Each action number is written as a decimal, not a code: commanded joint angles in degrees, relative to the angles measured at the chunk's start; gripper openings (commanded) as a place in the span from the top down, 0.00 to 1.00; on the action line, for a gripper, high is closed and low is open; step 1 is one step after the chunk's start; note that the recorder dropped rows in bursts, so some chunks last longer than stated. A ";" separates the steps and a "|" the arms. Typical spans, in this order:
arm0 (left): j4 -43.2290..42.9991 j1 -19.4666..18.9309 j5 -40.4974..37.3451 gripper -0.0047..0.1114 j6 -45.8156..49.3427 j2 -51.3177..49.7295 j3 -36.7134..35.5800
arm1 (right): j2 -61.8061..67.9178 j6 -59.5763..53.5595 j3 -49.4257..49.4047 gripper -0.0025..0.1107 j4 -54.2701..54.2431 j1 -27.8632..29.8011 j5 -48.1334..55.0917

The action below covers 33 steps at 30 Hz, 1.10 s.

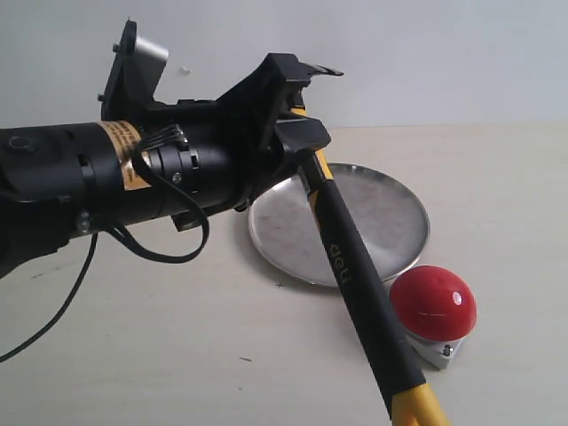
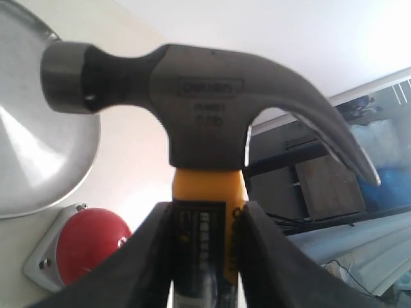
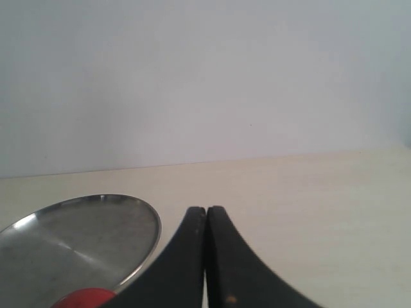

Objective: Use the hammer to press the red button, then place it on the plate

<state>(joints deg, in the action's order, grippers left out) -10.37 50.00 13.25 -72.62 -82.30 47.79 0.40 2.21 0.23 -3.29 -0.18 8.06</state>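
The tabletop (image 1: pixel 177 355) is a plain pale cream surface, matte, and it runs back to a far edge that meets a white wall (image 1: pixel 444 62). Two things are sitting right on it from where I'm standing. There's a round silver plate (image 1: pixel 390 222), shallow with a raised rim and a brushed shine, lying flat and set in a bit from the far edge. Just beside its rim, on the side away from the wall, is the red button (image 1: pixel 433 306), a glossy dome on a small grey square base (image 1: pixel 441 352) with screws in the corners. Honestly can't tell if the base and rim touch. A few tiny dark specks (image 1: pixel 245 358) dot the bare surface too.
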 commanded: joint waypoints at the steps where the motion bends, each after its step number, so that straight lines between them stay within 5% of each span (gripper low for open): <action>1: -8.33 -2.87 9.65 0.96 -7.28 -2.20 0.40 | -0.40 0.04 -0.23 0.98 0.37 0.37 -0.50; 7: -23.43 -9.74 28.83 0.96 -21.32 -7.11 0.40 | -0.40 0.04 -0.23 0.98 0.37 0.37 -0.50; 22: -23.99 -17.25 55.12 0.96 -24.97 -21.38 0.40 | -0.40 0.04 -0.23 0.98 0.26 0.37 -0.50; 33: -24.06 -17.45 56.71 0.96 -24.98 -23.73 0.40 | -0.40 0.04 -0.23 0.98 0.37 0.37 -0.50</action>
<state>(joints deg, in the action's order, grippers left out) -35.86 32.71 64.95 -97.56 -106.81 47.79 0.40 2.21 0.23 -3.29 -0.18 8.06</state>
